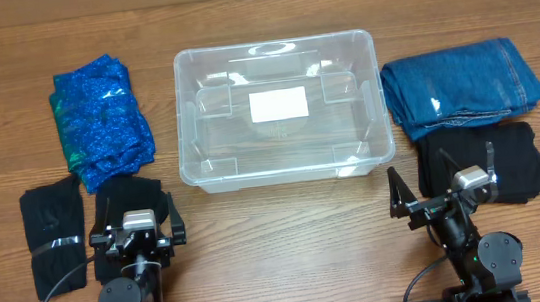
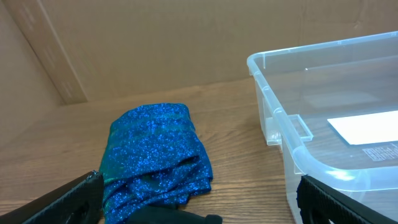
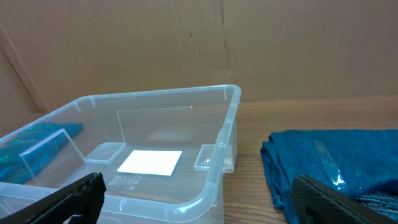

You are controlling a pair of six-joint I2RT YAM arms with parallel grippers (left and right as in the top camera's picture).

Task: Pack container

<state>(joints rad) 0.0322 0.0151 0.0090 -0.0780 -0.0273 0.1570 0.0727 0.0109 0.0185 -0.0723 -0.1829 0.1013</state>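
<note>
Container point(image 1: 183, 130): empty, at the centre of the desk point(image 1: 289, 234), between the garment piles.
Risk, left: sparkly blue garment point(image 1: 101, 118) could unfold when lifted and hang over the bin's edge.
Risk, right: folded jeans point(image 1: 464, 85) touch the black garment point(image 1: 497, 162), so a loose grasp might drag both.
Left end effector point(image 1: 136, 233): jaws wide apart, holding nothing.
Right end effector point(image 1: 445, 191): jaws wide apart, holding nothing.

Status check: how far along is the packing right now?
Nothing looks packed: the container holds only its white label. Nothing is in hand; the left gripper and right gripper are both open and empty. Left to pack: the sparkly blue cloth and two black pieces on the left, the denim and the black garment on the right.
</note>
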